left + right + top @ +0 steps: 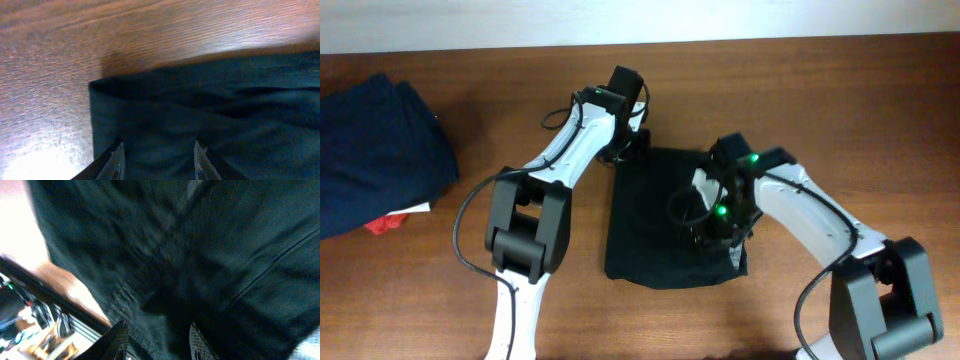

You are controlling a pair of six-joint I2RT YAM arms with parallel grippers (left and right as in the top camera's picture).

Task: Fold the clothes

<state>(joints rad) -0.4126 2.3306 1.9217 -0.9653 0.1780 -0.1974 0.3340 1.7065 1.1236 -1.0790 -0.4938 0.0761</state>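
Note:
The black garment [655, 220] lies folded into a rough rectangle on the wooden table at the centre. My left gripper [625, 150] hovers at its far left corner; in the left wrist view the fingers [159, 160] are open over the dark cloth [210, 110], with nothing between them. My right gripper [715, 235] is over the right half of the garment; in the right wrist view its fingers [159, 342] are open, close above the black fabric [200, 255]. A small whitish patch [702, 182] shows beside the right arm.
A navy blue folded pile [375, 150] lies at the far left, with small red and white pieces [395, 220] at its front edge. Bare wooden table [840, 100] surrounds the garment.

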